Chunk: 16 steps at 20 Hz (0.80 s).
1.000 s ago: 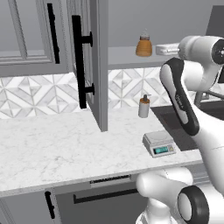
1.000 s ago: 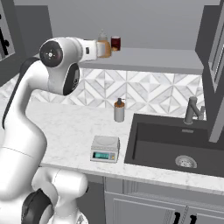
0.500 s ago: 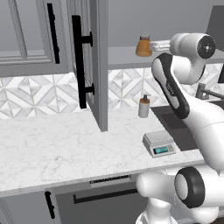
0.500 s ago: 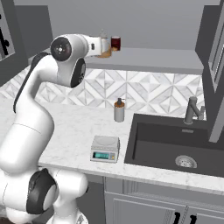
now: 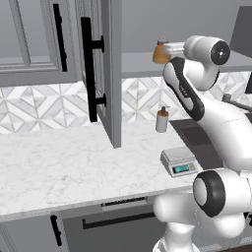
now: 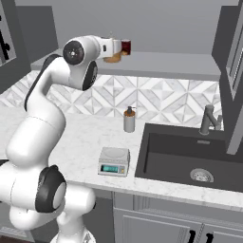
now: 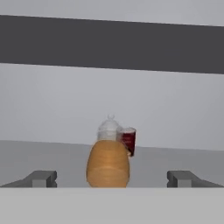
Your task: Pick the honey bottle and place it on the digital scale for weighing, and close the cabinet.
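Note:
The amber honey bottle with its pale cap stands on the shelf of the open upper cabinet. In the hand view the honey bottle is upright and centred, just ahead of my gripper, which is open with fingertips wide on both sides. From the base views my gripper is level with the shelf, right at the bottle. The digital scale sits bare on the counter below, teal display lit.
A small dark-red jar stands just behind the bottle. A pale soap pump is on the counter by the backsplash. The cabinet door with its black bar handle juts out. A dark sink and faucet lie right.
The hand has reached further in along the shelf and closed the distance to the honey bottle. Bottle, scale and cabinet door have not moved.

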### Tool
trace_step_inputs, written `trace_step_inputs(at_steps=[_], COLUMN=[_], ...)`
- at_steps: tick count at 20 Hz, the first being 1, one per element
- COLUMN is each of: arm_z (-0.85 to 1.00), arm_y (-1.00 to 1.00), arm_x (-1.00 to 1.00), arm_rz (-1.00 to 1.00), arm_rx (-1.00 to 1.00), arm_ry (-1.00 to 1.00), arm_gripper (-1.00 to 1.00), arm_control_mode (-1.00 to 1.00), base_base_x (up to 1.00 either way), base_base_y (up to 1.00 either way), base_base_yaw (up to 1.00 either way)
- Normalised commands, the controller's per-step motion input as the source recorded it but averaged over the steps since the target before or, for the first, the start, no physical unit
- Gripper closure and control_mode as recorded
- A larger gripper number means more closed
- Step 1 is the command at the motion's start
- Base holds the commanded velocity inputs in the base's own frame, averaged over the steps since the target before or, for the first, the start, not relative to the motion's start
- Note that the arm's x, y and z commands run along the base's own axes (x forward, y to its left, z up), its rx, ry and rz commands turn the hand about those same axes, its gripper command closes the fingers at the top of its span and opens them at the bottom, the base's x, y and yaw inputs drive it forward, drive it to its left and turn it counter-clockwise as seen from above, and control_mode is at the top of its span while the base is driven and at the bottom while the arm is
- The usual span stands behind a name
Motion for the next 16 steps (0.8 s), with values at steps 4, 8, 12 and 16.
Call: trace_step_inputs(at_steps=[4,8,12,16], arm_z=[0.00,0.00,0.00,0.00], arm_y=[0.00,0.00,0.00,0.00], arm_x=[0.48,0.59,0.59,0.50], arm_rz=[0.00,0.00,0.00,0.00], arm_rx=[0.00,0.00,0.00,0.00], arm_ry=[0.01,0.11,0.05,0.00], arm_gripper=[-1.00,-1.00,-1.00,-1.00], arm_control_mode=[-1.00,-1.00,-1.00,-1.00], base_base_x=[0.00,0.00,0.00,0.00], base_base_y=[0.00,0.00,0.00,0.00], base_base_yaw=[0.00,0.00,0.00,0.00])
